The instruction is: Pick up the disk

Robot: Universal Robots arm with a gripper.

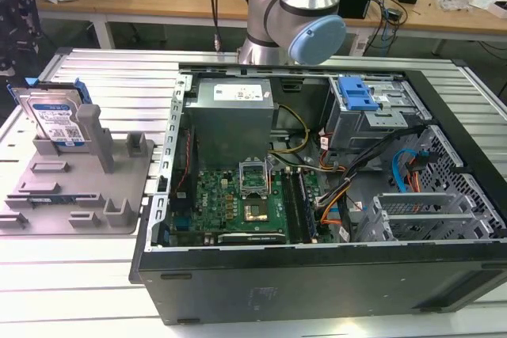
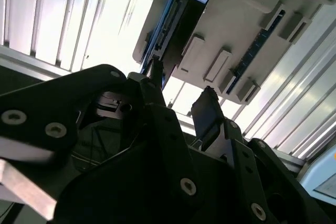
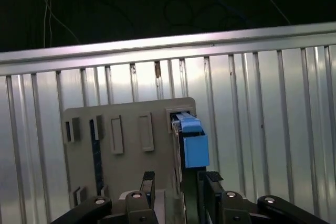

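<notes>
The approach is the step in hand. The end effector point(image 3: 179, 178) hangs above the grey holder point(image 1: 79, 195), clear of it, with its 2 fingers point(image 3: 211, 179) spread wide and holding nothing. The disk point(image 3: 193, 142) stands upright on edge in a slot at 1 corner of the holder (blue edging uppermost). In the first wrist view it lines up with the gap between the fingers. In my judgement, a grasp calls for the fingers to straddle its flat faces squarely, clear of the holder's posts.

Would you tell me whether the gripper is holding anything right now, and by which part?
Nothing: the gripper is open and empty, apart from the disk standing in the grey holder.
</notes>
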